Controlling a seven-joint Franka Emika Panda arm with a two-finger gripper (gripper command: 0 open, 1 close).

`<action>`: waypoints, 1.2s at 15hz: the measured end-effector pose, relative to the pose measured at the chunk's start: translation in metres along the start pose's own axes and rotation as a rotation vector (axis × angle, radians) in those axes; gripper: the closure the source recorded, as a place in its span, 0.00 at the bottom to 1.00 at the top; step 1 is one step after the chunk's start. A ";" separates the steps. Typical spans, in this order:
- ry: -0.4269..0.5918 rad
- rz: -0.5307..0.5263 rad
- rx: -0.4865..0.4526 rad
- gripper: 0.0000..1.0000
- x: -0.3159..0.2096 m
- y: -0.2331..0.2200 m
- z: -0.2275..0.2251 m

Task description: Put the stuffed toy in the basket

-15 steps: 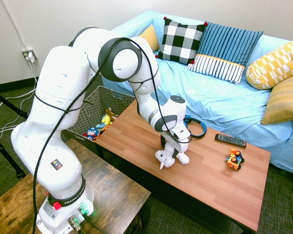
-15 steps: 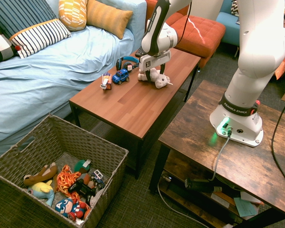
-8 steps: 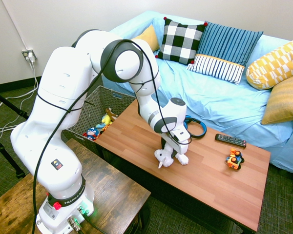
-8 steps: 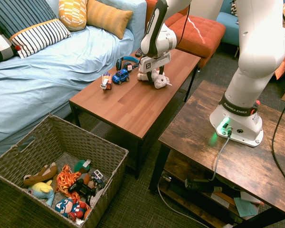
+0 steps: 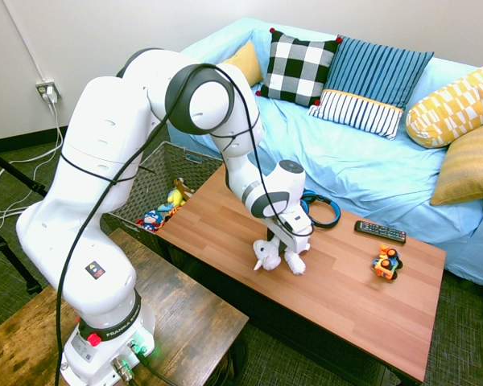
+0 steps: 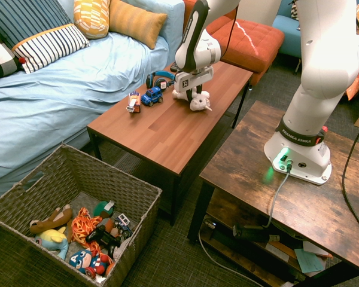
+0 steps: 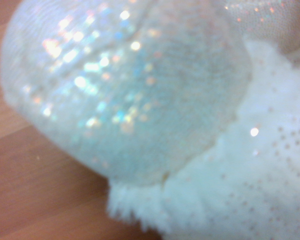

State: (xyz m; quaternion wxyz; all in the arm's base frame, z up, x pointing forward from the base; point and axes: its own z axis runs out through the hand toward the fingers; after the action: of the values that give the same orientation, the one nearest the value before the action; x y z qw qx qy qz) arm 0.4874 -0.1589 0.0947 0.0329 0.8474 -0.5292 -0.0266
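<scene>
Left to right as the first exterior view has it, the woven basket [image 5: 171, 173] comes first, on the floor by the left short edge of the coffee table [image 5: 217, 229]. The second exterior view shows its load: a brown plush [image 6: 51, 220], a yellow and light-blue plush [image 6: 52, 240], a tangle of orange strands [image 6: 85, 228] and a red and blue figure [image 6: 88, 262]

Along the coffee table's sofa-side long edge, seen only in the second exterior view, are a small orange and grey toy [image 6: 134, 102] and, just beside it, a blue toy car [image 6: 152, 95]

The white stuffed toy [image 5: 282, 253] lies on the coffee table, near the long edge on the robot's side, well apart from both short edges. The gripper [image 5: 280, 241] is down right at it. It is about half open and closing on the toy. The wrist view shows glittery fabric and white fluff up close

Next come blue headphones [image 5: 335, 215] at the sofa-side edge, then a black remote [image 5: 380, 232] near the far right corner, and an orange toy [image 5: 386, 263] near the right short edge
</scene>
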 end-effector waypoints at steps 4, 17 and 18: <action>0.027 -0.051 0.018 1.00 -0.023 -0.035 -0.060; 0.141 -0.301 0.043 1.00 -0.260 -0.257 -0.222; 0.138 -0.325 0.038 1.00 -0.289 -0.272 -0.218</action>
State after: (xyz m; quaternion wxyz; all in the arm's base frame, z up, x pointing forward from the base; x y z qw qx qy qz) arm 0.6218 0.2260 0.2917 0.0482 0.9222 -0.3820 0.0368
